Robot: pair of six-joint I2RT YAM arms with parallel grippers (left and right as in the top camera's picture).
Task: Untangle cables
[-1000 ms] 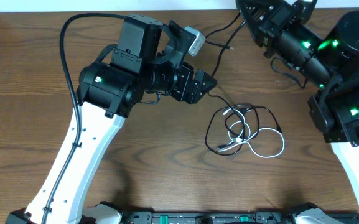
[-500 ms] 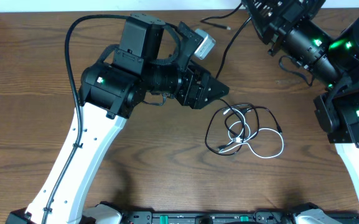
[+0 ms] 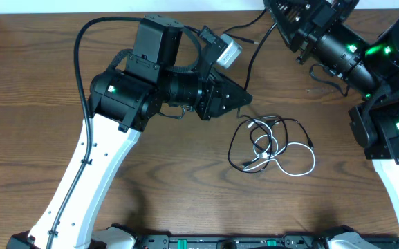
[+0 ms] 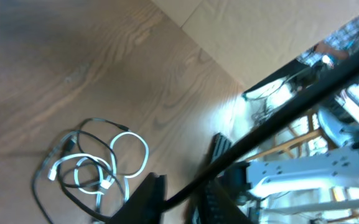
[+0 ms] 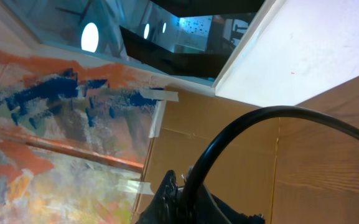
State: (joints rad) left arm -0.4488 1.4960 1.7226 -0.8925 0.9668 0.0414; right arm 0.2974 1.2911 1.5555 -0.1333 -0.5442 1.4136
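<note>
**Overhead view.** The cable bundle (image 3: 272,145) lies on the table (image 3: 19,104), right of centre. It is a loose knot of black and white loops, and the white cable (image 3: 303,169) forms the widest loop on its right side. One black cable (image 3: 247,66) leaves the bundle at the upper left and passes through the left gripper (image 3: 243,97), which is just beside the bundle. The strand then rises to the right gripper (image 3: 276,17) at the far edge. The left fingers taper close together around this strand.

**Left wrist view.** The black cable (image 4: 279,121) runs taut and diagonal from the left gripper (image 4: 185,196) toward the upper right. The picture is blurred, so it cannot be determined whether the fingers clamp the strand. The bundle (image 4: 92,165) lies at lower left.

**Right wrist view.** The right gripper (image 5: 182,199) is closed on the black cable (image 5: 254,118), which arcs away to the right edge.
</note>
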